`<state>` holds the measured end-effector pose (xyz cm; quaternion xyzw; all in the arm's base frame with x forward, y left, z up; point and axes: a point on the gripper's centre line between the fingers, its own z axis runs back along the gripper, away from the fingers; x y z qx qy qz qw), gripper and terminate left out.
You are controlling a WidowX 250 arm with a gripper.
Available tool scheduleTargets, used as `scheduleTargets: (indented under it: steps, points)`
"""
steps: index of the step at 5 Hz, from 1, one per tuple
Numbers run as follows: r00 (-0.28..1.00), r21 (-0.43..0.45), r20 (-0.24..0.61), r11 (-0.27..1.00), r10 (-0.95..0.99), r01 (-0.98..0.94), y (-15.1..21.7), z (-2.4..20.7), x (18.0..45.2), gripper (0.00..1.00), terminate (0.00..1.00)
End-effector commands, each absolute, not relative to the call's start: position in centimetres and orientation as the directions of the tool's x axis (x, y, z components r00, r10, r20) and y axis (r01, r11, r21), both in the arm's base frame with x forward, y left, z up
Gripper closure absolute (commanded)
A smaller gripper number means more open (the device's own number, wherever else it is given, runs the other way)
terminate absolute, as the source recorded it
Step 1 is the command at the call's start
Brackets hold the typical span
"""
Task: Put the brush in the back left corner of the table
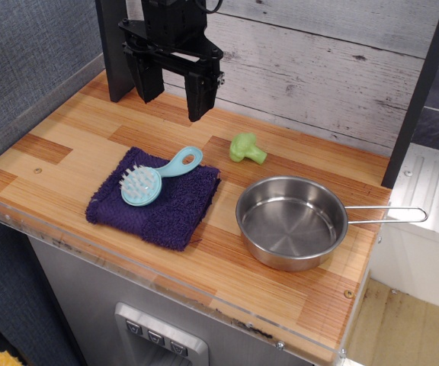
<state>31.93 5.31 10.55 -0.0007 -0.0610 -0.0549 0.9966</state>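
While my jaws (175,90) hang spread wide and empty above the back of the bench (59,152), the brush (157,177) lies untouched just below and in front of them. It rests on a dark purple towel (166,210), round head with bristles facing up on the near side, handle with its oval hole angled back toward the jaws. That slant, I judge, leaves the handle the easier part to pinch, since the two fingers are parted enough to straddle it.

Right of the jaws and a little nearer the camera sits a green broccoli toy (247,149), apart from the towel. Farther right and forward stands a steel pan (292,223), its wire handle reaching toward the bench's right edge. Neither blocks the way.

Left of the jaws, bare planks run to the back left corner, where the brush is meant to go; the bench's dark upright post stands close beside that corner, so I expect the drop needs care there.
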Motion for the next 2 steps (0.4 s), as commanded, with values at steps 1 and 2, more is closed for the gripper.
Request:
scheduleTargets:
  steps: [1,2]
  points:
    - [0.987,0.005,0.122,0.994,-0.109,0.109,5.3,10.6,31.9,0.0,0.0]
    - [0.989,0.02,0.102,0.995,-0.103,0.102,5.9,9.9,30.7,0.0,0.0]
